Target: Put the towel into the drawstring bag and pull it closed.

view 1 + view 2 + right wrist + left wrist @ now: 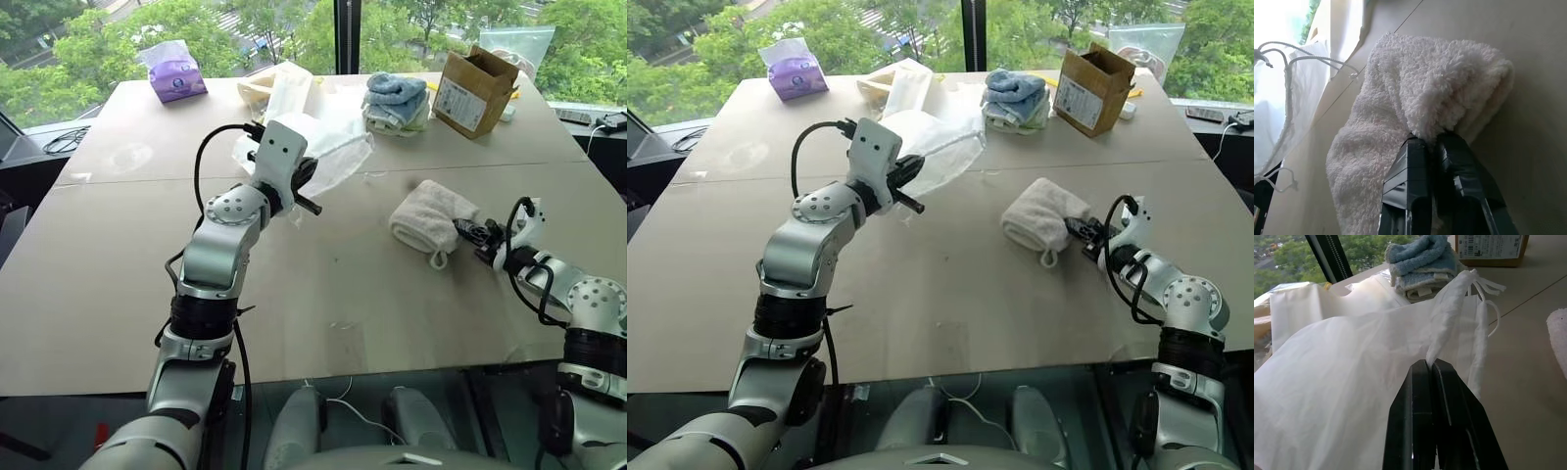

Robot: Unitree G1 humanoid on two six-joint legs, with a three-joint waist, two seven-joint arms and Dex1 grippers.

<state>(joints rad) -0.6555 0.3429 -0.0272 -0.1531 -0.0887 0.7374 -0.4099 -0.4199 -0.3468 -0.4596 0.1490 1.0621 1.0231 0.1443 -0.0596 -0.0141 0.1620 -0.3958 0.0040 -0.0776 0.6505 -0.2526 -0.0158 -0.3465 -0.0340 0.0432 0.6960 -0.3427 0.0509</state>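
With the towel [429,215] as landmark, the drawstring bag [328,152] hangs up-left of it, across the table toward the windows, pinched at its mouth hem by the left gripper [1432,369]. Right gripper [1432,139] is clamped on the towel's right edge, so right arm is nearer. Towel's long axis runs away from the robot, slanting right. Count: one towel, one corded bag, two grippers.

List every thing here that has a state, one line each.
towel: folded on the table, edge pinched by right tool.
drawstring bag: lifted off the table, mouth edge pinched by left tool, cords hanging loose.
cardboard box: flaps open.
pile of towels: folded, stacked.
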